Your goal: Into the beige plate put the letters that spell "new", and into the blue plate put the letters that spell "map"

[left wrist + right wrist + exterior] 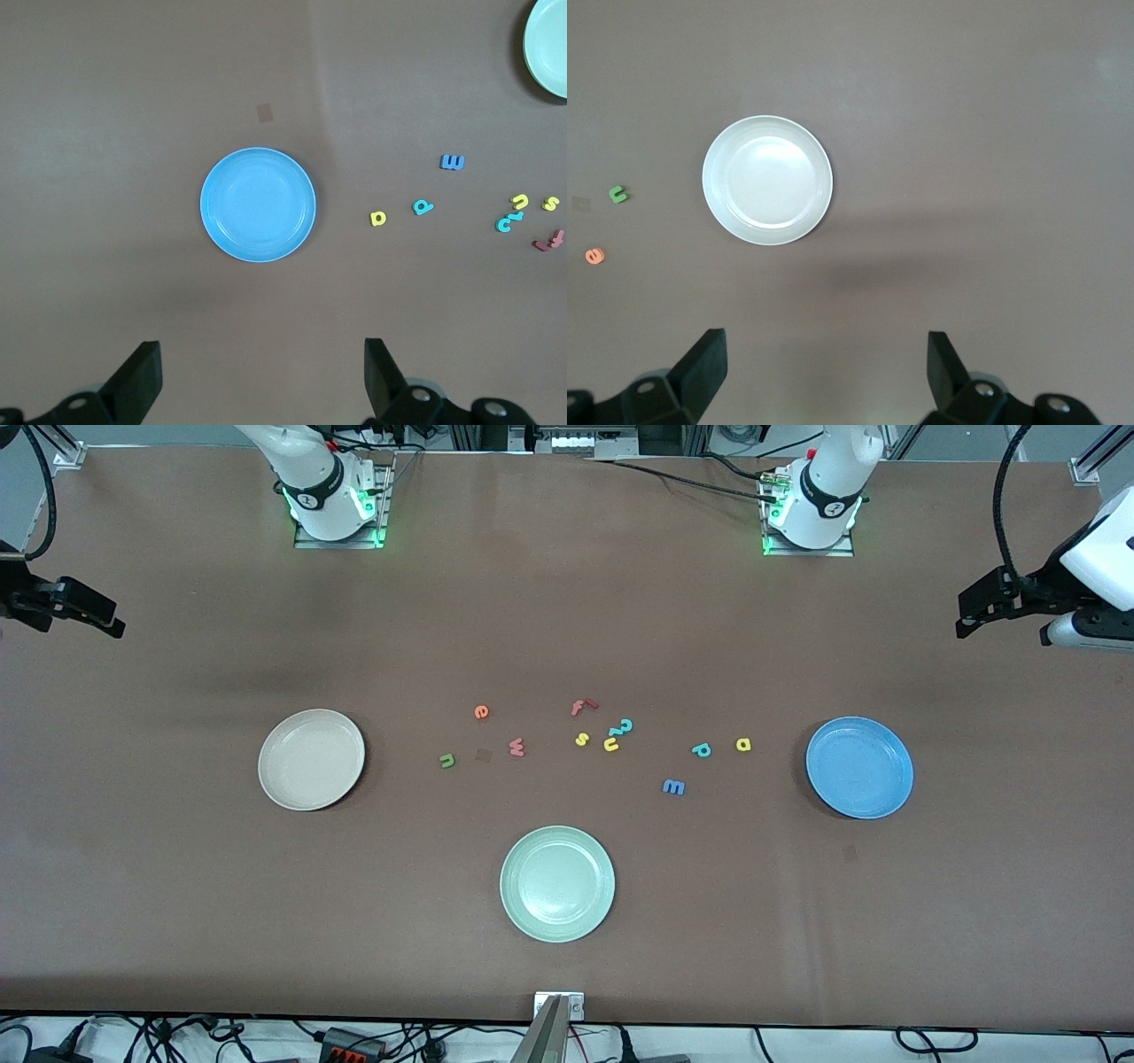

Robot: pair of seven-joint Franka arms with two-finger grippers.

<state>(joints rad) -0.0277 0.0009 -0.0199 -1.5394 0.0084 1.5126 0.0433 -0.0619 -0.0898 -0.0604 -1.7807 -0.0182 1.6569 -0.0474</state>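
Wide brown table (567,974), tangled cables (221,1036) along its near edge.

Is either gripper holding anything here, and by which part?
Nothing is held. The left gripper and right gripper are both open and empty, high above the table.

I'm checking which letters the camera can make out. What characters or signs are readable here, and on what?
Each is a loose foam letter on the table:
"n" green
"e" orange
"w" red-pink
"f" red
"s" yellow
"u" yellow
"2"-like teal
"p" teal
"a" yellow
"m" blue
No other print is readable.
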